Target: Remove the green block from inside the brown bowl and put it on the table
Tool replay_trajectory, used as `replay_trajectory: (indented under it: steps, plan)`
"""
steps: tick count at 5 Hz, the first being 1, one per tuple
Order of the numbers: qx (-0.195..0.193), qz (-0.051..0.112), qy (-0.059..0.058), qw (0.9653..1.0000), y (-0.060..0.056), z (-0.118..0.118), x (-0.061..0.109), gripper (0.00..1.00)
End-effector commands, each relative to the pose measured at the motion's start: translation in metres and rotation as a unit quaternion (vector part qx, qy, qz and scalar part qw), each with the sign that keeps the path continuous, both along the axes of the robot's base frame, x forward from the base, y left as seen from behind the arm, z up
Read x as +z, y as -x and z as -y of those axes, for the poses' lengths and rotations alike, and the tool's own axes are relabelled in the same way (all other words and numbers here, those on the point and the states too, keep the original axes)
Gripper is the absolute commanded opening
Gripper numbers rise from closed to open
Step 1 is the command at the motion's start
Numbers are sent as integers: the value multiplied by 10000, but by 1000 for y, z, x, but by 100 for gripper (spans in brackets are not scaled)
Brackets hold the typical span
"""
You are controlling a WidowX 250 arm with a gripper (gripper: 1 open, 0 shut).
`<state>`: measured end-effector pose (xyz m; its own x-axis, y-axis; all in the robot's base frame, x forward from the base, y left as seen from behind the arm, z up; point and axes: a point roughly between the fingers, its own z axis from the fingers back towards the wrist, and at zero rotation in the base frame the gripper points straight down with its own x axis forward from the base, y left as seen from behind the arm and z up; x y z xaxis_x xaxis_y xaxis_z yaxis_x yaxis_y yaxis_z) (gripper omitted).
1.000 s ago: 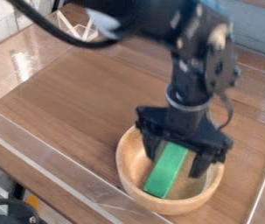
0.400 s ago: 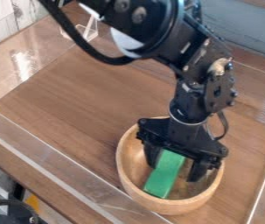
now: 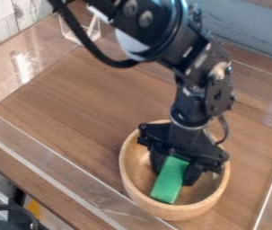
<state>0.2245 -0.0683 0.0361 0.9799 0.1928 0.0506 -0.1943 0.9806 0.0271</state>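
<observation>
The brown bowl (image 3: 131,176) sits on the table (image 3: 78,108) at the lower right. The green block (image 3: 170,183) lies slanted inside it, its lower end toward the near rim. My gripper (image 3: 181,165) points straight down into the bowl. Its black fingers (image 3: 159,159) straddle the block's upper end, one on each side and close against it. Whether they are pressing on the block is not visible. The block still rests in the bowl, and its upper end is partly hidden behind the gripper.
Low clear acrylic walls (image 3: 57,172) edge the table along the near-left side and the back. A clear stand-like object (image 3: 88,27) stands at the back left. The black arm (image 3: 162,40) reaches in from the top.
The gripper has sunk slightly deeper into the bowl. Its fingers have drawn in from wide apart to close around the block. The block has shifted slightly.
</observation>
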Motion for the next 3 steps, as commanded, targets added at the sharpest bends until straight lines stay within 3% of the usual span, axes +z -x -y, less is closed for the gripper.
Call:
replay_trajectory:
  steps: [1,3]
  plan:
    - [-11,275,159,9995,-15,0,19,0]
    - [-441,375,342,9977,-21,2,38,0]
